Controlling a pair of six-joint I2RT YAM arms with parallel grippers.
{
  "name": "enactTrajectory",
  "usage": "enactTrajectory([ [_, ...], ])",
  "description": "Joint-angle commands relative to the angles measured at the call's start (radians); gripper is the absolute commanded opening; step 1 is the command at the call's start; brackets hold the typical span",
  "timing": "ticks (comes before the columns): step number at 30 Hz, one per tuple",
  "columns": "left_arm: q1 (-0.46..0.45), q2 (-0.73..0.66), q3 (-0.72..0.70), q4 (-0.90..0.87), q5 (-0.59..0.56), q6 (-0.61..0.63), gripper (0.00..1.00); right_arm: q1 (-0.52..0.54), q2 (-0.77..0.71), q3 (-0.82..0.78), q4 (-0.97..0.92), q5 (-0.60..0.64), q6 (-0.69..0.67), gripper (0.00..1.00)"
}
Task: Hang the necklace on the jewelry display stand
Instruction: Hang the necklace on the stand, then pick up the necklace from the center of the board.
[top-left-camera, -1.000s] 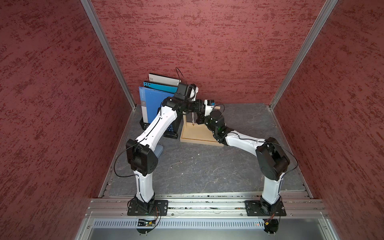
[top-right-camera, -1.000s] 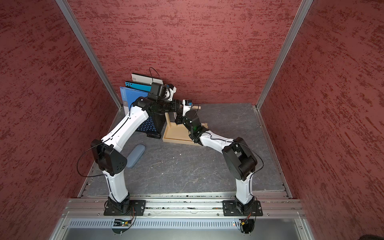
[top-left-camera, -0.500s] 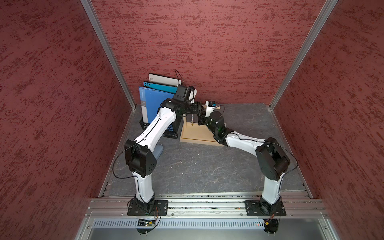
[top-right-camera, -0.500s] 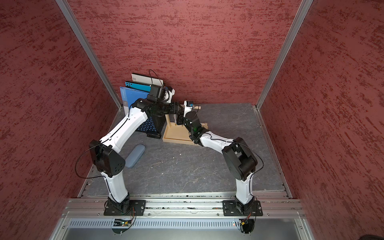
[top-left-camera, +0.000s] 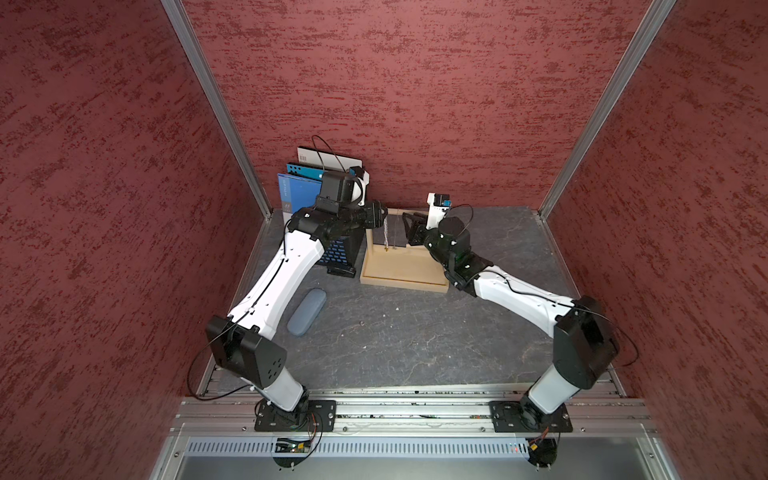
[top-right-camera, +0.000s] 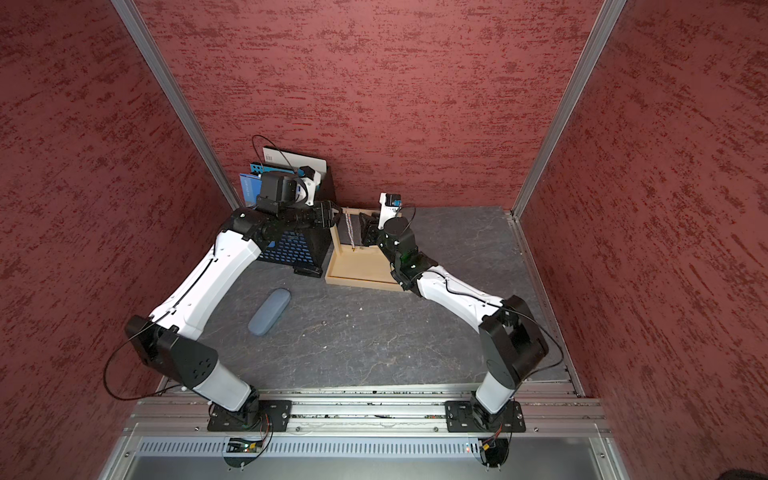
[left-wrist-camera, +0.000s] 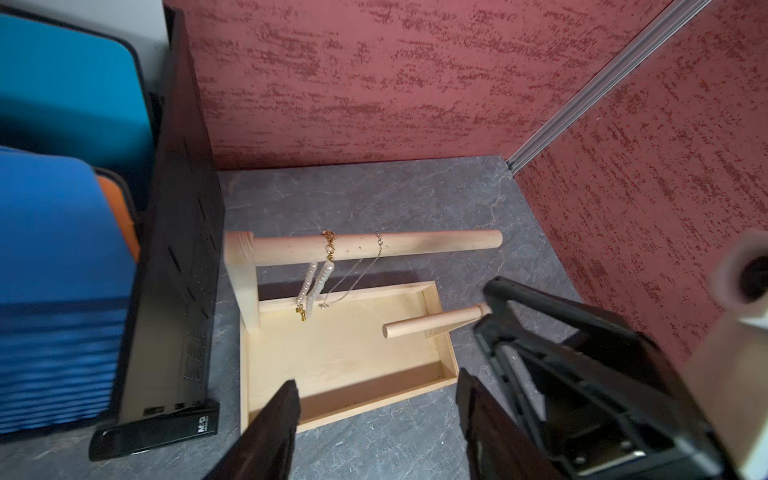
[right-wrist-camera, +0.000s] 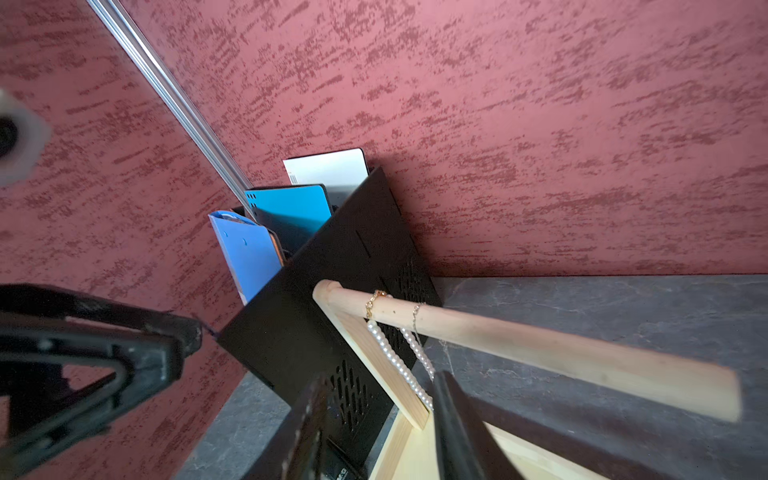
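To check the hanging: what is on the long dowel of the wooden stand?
A pearl necklace with a gold clasp and a thin chain hang over the long dowel, near the tall post. Below the dowel, their strands are in plain sight.

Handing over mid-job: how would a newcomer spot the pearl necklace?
Find the pale wooden stand beside the black file rack at the back wall. Two pieces hang from its long dowel. The pearl necklace is nearer the tall post: white beads, gold clasp, unlike the thin chain.

File rack (top-left-camera: 340, 252) just beside stand (top-left-camera: 402, 284)
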Motion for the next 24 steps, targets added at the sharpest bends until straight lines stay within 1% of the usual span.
enactTrajectory([
  [1, 0.020, -0.083, -0.067, 0.019, -0.040, 0.034, 0.63, 0.006, -0.079, 0.000, -0.156, 0.045, 0.028, 0.43],
  [6, 0.038, -0.233, -0.232, -0.080, -0.119, 0.049, 0.62, 0.012, -0.201, -0.035, -0.321, 0.038, 0.063, 0.41],
  [9, 0.043, -0.310, -0.358, -0.175, -0.139, 0.056, 0.62, 0.042, -0.252, -0.060, -0.432, 0.043, 0.063, 0.41],
  [12, 0.045, -0.381, -0.505, -0.252, -0.151, 0.031, 0.61, 0.101, -0.290, -0.110, -0.515, 0.061, 0.067, 0.41],
  [15, 0.046, -0.445, -0.657, -0.279, -0.118, -0.024, 0.58, 0.192, -0.299, -0.162, -0.578, 0.092, 0.082, 0.39],
  [17, 0.040, -0.481, -0.751, -0.254, -0.115, -0.101, 0.56, 0.256, -0.279, -0.186, -0.604, 0.119, 0.092, 0.39],
  [19, 0.038, -0.508, -0.815, -0.202, -0.052, -0.134, 0.52, 0.327, -0.230, -0.184, -0.620, 0.130, 0.094, 0.38],
  [20, 0.039, -0.509, -0.832, -0.188, -0.045, -0.158, 0.52, 0.357, -0.200, -0.176, -0.626, 0.133, 0.091, 0.38],
  [22, 0.047, -0.496, -0.860, -0.172, -0.028, -0.222, 0.52, 0.407, -0.111, -0.128, -0.652, 0.121, 0.077, 0.39],
  [24, 0.057, -0.476, -0.883, -0.171, -0.023, -0.278, 0.52, 0.437, -0.025, -0.065, -0.699, 0.089, 0.062, 0.39],
])
